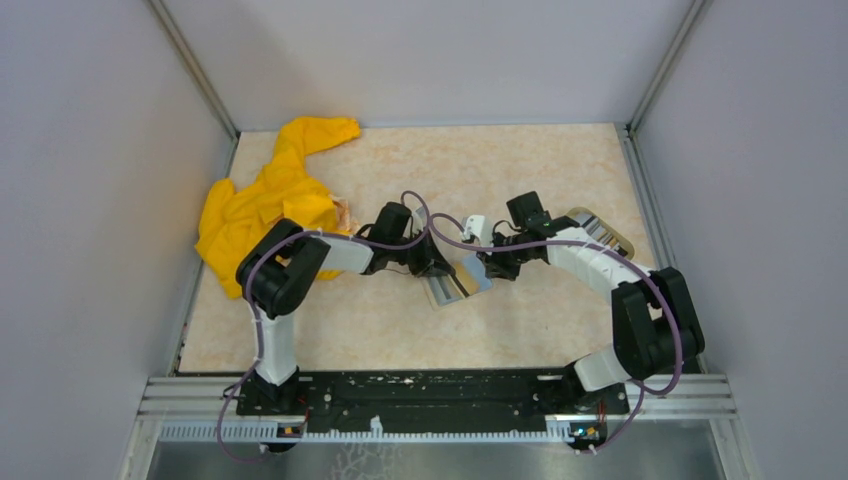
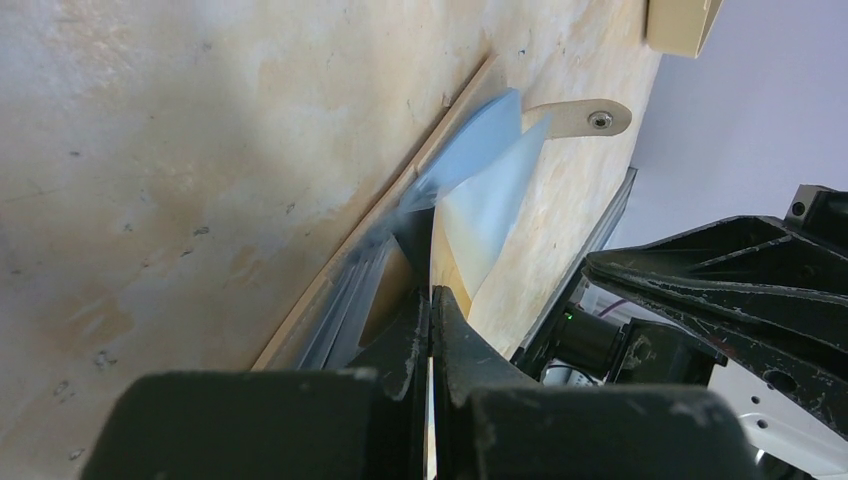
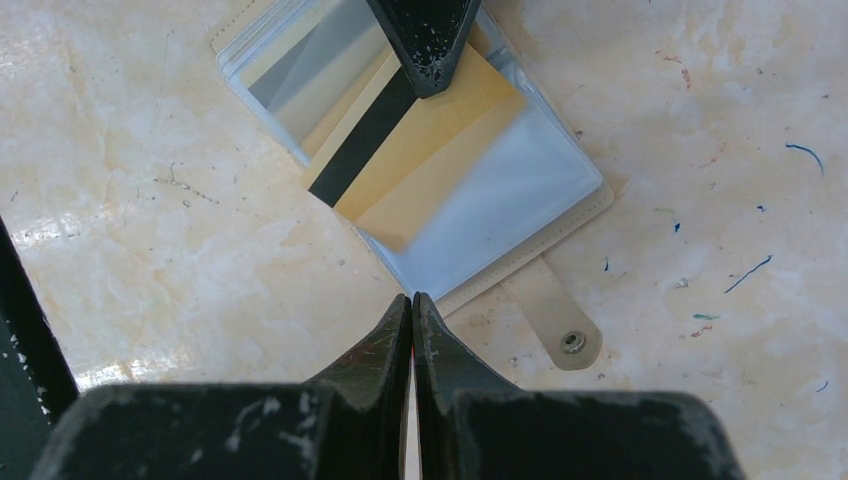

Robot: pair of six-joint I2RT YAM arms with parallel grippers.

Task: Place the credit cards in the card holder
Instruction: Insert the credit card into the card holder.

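Right wrist view — card holder [image 3: 540,305] lies open on the table [image 3: 150,250], one striped credit card [image 3: 430,150] across its clear sleeves [image 3: 520,200], apparently partly slid in. My left gripper [image 3: 427,70], fingers together, grips that card. My right gripper [image 3: 412,305], closed and empty, hovers just off the holder's near edge. Judgement: push along the sleeve's line, low and flat — pin the holder with the right.

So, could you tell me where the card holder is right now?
The card holder lies open at mid-table in the top view, between the left gripper and the right gripper, right of the yellow cloth.
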